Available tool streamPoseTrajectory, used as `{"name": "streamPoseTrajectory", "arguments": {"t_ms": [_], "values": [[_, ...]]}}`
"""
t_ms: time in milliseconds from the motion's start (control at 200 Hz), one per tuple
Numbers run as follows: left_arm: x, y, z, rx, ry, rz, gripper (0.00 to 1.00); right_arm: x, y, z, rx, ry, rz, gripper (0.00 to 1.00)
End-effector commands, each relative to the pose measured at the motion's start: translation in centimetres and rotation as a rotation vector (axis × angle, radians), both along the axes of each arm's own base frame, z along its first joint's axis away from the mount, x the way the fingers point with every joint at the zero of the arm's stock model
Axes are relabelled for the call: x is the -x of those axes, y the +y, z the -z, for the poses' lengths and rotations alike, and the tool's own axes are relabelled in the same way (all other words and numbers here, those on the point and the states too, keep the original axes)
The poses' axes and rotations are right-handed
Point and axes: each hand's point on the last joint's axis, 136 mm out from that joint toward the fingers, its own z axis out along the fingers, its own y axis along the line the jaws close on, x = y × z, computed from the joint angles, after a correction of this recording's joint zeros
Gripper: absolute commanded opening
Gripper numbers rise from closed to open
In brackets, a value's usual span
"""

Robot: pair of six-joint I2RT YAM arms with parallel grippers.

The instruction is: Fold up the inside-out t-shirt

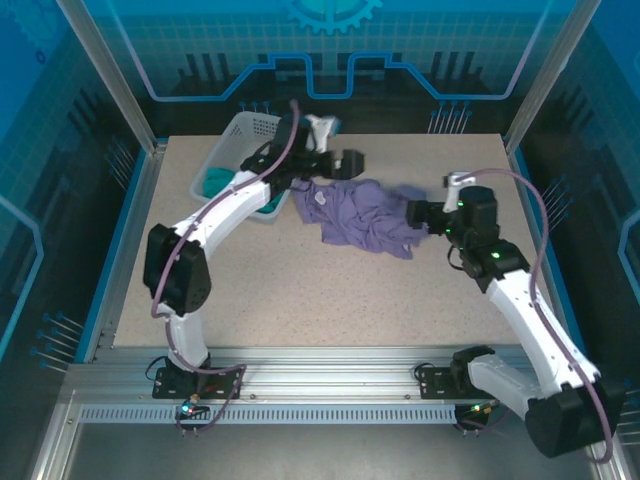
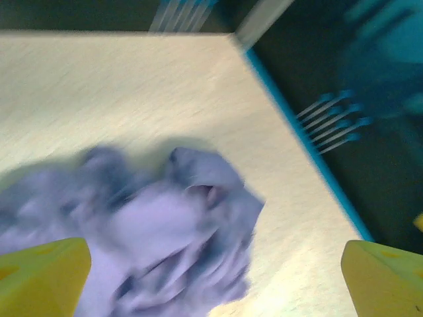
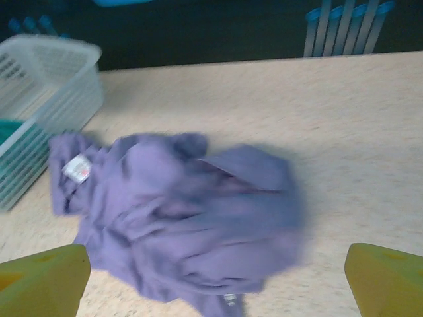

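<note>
T-shirt (image 1: 365, 215), lavender, short-sleeved, inside out. Lying in a crumpled heap on far middle of table (image 1: 300, 300), left edge just beside white mesh basket (image 1: 240, 135). Teal garment (image 1: 215, 182) inside basket, no part of the job.

Left jaws: spread wide, empty, hovering above far left part of heap; own wrist view blurred.
Right jaws: spread wide, empty, well above right edge of heap; not touching cloth.

Step in hand, as judged: opening out the heap before any fold. Best done by finding two matching points, shoulders or hem corners, one for each side. Single layers only to be pinched, then lifted and drawn apart to spread flat, clear of basket. Neck end to be found by label at left of heap. Risks: catching several layers at once and dragging the bunch instead of flattening it; snagging cloth on basket rim.

Writing: small white neck label (image 3: 78, 168) with reddish marks, too small to read. Pale speck (image 3: 229, 298) at near edge, possibly a second tag, unreadable. No brand or print legible elsewhere on cloth.
</note>
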Motion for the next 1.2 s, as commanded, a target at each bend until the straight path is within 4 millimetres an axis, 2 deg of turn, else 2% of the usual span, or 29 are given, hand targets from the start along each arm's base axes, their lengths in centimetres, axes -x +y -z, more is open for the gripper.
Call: {"name": "streamPoseTrajectory", "arguments": {"t_ms": [0, 45, 100, 240, 355, 535, 645, 745, 800, 905, 1030, 1196], "values": [[0.0, 7.1, -3.2, -0.023, -0.093, -0.202, 0.99, -1.7, 5.0, 2.3, -0.004, 0.051, -0.14, 1.0], [-0.4, 9.6, -0.8, -0.114, -0.064, -0.274, 0.99, -2.5, 6.6, 3.4, -0.003, 0.091, -0.175, 1.0], [-0.9, 11.3, 1.9, -0.255, -0.03, -0.304, 0.99, -3.2, 7.9, 4.5, 0.009, 0.121, -0.195, 1.0], [-3.3, 12.9, 8.0, -0.526, 0.092, -0.29, 0.94, -4.0, 9.7, 5.9, 0.004, 0.152, -0.232, 1.0], [-5.0, 13.0, 10.4, -0.61, 0.112, -0.271, 0.87, -3.8, 9.9, 6.4, 0.007, 0.168, -0.243, 1.0], [-7.2, 12.5, 12.6, -0.659, 0.122, -0.238, 0.74, -3.5, 9.1, 7.0, 0.041, 0.185, -0.225, 1.0], [-8.4, 13.4, 14.4, -0.73, 0.149, -0.26, 0.58, -3.4, 9.1, 7.4, 0.039, 0.196, -0.228, 1.0], [-8.5, 14.8, 16.0, -0.779, 0.196, -0.275, 0.37, -3.3, 8.9, 7.8, 0.05, 0.204, -0.224, 1.0], [-8.3, 16.1, 16.6, -0.798, 0.221, -0.293, 0.3, -3.3, 8.7, 7.9, 0.057, 0.208, -0.219, 1.0], [-7.5, 19.2, 16.3, -0.834, 0.235, -0.353, 0.22, -3.3, 8.3, 8.1, 0.057, 0.213, -0.215, 1.0], [-6.7, 23.5, 15.7, -0.854, 0.217, -0.436, 0.18, -3.4, 8.0, 8.5, 0.056, 0.222, -0.209, 1.0], [-7.5, 28.8, 16.2, -0.946, 0.205, -0.449, 0.14, -4.0, 8.2, 9.1, 0.05, 0.238, -0.209, 1.0]]}}
